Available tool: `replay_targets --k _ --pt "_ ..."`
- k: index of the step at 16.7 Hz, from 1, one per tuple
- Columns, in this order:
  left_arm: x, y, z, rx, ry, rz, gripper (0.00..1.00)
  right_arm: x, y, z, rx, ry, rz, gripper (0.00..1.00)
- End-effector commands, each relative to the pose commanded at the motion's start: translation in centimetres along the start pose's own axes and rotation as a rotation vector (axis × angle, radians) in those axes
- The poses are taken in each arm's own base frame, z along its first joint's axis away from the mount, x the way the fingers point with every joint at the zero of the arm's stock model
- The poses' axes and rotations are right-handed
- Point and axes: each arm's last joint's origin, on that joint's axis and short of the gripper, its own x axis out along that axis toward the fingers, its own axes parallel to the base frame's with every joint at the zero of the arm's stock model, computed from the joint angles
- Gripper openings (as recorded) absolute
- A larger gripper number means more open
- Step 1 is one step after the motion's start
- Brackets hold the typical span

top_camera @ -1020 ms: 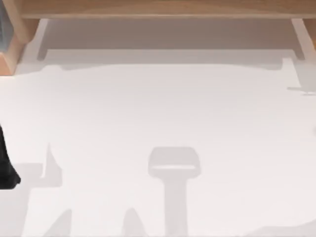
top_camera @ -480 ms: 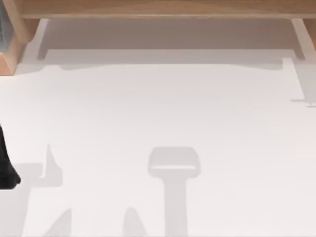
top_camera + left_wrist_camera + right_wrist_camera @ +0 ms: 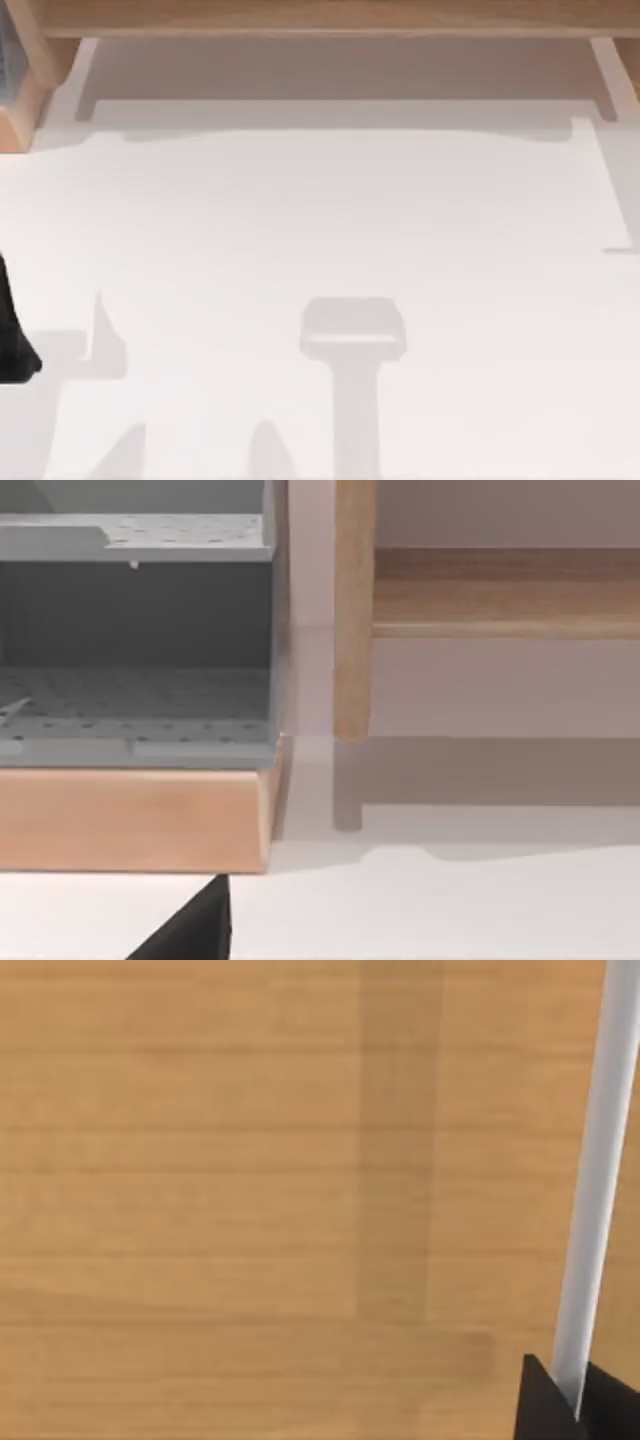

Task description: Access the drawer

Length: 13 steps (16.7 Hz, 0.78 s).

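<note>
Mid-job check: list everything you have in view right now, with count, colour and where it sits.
table: one, white, across the top view.
wooden frame: one, light brown, along the table's far edge.
grey perforated unit: one, grey, on a wooden base.
wooden post: one, light brown, upright beside that unit.
wood panel: one, light brown, close before the right wrist.
bar handle: one, pale, against that panel.
left arm: black, parked at the table's left edge.
right hand: black, at the bar handle.
</note>
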Motion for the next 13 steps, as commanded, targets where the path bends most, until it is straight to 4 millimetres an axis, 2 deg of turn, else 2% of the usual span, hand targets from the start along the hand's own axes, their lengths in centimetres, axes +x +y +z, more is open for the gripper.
replay_targets --k 5,13 --pt "0.0 0.0 0.0 0.0 0.0 0.0 1.0 -0.38 -0.06 0.01 -0.002 0.001 -0.002 0.0" --pt "0.0 0.0 0.0 0.0 0.0 0.0 1.0 -0.38 -0.06 0.01 -0.002 0.001 -0.002 0.6"
